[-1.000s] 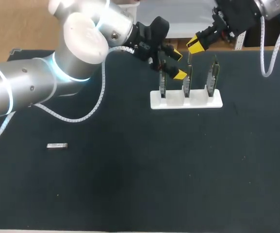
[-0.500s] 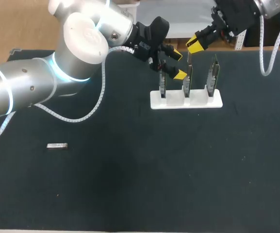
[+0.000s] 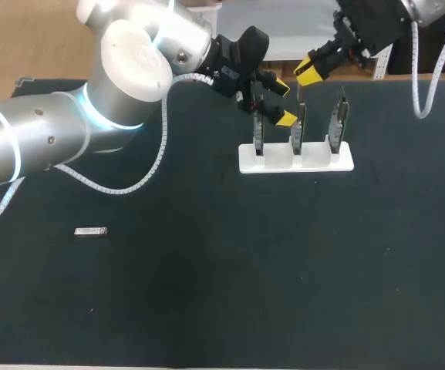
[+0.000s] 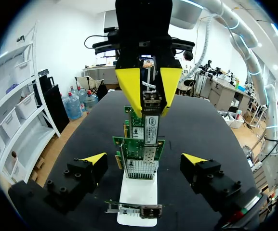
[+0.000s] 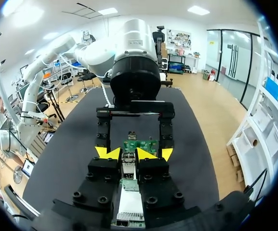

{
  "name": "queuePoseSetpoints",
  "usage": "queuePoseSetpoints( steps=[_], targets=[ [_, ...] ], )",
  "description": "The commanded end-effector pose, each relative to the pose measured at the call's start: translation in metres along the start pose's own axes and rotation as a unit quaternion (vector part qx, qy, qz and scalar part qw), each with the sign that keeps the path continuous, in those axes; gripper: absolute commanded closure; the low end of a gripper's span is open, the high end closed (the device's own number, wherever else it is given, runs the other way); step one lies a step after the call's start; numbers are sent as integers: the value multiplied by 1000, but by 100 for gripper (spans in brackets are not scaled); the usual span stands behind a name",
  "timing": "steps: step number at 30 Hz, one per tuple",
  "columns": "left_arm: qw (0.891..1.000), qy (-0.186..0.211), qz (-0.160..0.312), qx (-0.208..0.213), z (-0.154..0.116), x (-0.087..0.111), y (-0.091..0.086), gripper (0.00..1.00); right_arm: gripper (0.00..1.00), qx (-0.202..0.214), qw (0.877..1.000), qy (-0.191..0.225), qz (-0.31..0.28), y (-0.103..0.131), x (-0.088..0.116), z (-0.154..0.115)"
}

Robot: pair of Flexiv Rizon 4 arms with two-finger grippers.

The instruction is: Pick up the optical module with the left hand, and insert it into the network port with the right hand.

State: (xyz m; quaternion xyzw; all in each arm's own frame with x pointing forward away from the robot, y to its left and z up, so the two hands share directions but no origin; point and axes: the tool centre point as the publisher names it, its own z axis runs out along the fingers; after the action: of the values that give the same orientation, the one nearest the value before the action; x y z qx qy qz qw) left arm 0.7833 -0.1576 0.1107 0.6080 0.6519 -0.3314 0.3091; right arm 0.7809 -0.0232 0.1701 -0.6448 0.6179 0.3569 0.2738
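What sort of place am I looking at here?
Probably a robotics lab test bench: a left arm and right arm reach over a black table, where a white stand holds three upright network cards, and a small optical module lies apart.

Table [image 3: 207, 308] under my rig was just a plain matte black top, pretty much filling the head view; far edge ran straight across the back; from both wrists it stretched off as one long dark strip; softly, evenly lit.
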Motion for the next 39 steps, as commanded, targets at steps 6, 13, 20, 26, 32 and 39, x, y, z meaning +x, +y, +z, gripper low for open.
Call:
queuePoseSetpoints(
  steps=[6, 13, 20, 26, 32, 39],
  targets=[
    [1000, 2, -1, -1, -1, -1, -1, 0, 100, 6, 1000, 3, 3, 2, 3, 2],
    [1000, 2, -1, -1, -1, -1, -1, 0, 100, 14, 1000, 4, -7, 4, -3, -3],
    [1000, 2, -1, -1, -1, -1, -1, 0, 100, 23, 1000, 11, -3, 2, -1, -3],
    [1000, 2, -1, -1, -1, -1, -1, 0, 100, 20, 1000, 11, 5, 1, 3, 0],
    [1000, 2, -1, -1, -1, -1, -1, 0, 100, 20, 1000, 12, 12, 0, 7, 1],
    [1000, 2, -1, -1, -1, -1, -1, 0, 100, 29, 1000, 9, 2, 1, 1, -4]
  ],
)
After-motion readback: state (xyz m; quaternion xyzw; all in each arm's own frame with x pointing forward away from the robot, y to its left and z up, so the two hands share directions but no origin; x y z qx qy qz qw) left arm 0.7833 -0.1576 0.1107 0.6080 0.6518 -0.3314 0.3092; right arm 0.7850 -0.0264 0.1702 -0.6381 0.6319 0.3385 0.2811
